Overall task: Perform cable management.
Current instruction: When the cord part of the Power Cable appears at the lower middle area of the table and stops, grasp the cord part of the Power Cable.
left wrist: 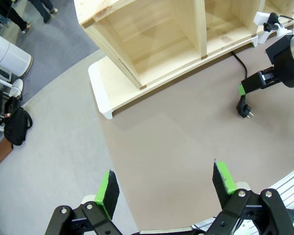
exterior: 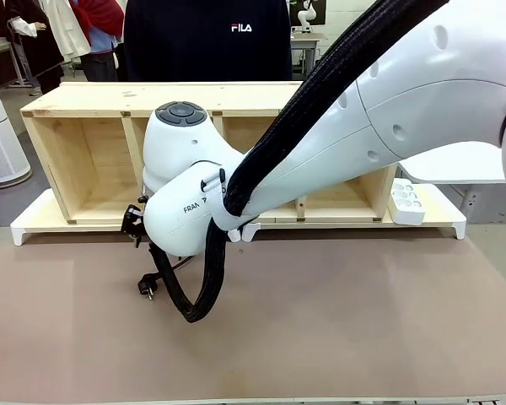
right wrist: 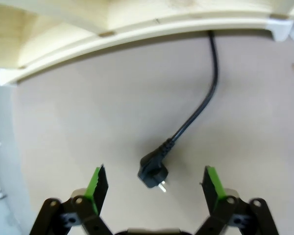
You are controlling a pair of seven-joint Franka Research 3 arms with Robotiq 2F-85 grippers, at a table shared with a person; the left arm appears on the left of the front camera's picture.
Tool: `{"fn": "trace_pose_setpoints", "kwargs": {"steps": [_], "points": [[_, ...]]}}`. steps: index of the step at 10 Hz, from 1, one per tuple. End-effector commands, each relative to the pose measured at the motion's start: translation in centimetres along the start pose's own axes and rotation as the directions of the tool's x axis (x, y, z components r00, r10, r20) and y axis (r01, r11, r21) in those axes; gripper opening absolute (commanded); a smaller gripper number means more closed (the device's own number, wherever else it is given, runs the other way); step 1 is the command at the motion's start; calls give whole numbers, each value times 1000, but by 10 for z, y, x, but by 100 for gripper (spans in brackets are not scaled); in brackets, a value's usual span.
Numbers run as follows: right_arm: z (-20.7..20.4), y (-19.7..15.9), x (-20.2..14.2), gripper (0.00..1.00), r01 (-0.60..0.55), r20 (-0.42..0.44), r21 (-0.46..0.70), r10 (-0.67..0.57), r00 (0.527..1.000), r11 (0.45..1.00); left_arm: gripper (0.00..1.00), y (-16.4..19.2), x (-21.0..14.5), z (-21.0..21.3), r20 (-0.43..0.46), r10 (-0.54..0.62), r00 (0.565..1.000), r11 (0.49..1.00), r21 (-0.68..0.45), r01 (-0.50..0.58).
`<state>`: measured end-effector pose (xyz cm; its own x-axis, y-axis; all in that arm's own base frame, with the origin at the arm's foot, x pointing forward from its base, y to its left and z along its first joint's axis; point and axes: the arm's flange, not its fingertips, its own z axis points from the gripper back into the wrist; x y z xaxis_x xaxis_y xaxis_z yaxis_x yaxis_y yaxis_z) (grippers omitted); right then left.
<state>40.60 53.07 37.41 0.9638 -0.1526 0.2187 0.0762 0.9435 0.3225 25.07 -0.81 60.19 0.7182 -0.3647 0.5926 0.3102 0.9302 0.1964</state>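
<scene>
The right gripper hangs over the table with its jaws spread wide and nothing held. The green pads stand well apart. In the right wrist view, the small black angled plug lies flat on the table in the gap between the fingers, touching neither, with its metal pins pointing toward the camera. From the plug, the thin black cable runs away in a gentle curve and passes under the pale base of the wooden shelf.

In the front view, the plug lies on the table just below the right arm's wrist. A white power strip rests at the shelf's right end.

The left gripper hovers wide open and empty over the table's near edge, well apart from the plug.
</scene>
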Motion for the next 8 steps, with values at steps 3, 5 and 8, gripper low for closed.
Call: {"fn": "trace_pose_setpoints", "kwargs": {"steps": [3,5,8], "points": [[-29,14,-2,100,173,34,-146,-170,985,974,100,1,0,0,1,2,1000,1000,-1,-2],[-43,20,0,100,184,23,-176,-183,983,967,100,1,0,0,1,2,1000,1000,-1,-2],[-59,22,8,100,154,4,-203,-156,988,967,100,1,0,0,1,2,1000,1000,-1,-2]]}}
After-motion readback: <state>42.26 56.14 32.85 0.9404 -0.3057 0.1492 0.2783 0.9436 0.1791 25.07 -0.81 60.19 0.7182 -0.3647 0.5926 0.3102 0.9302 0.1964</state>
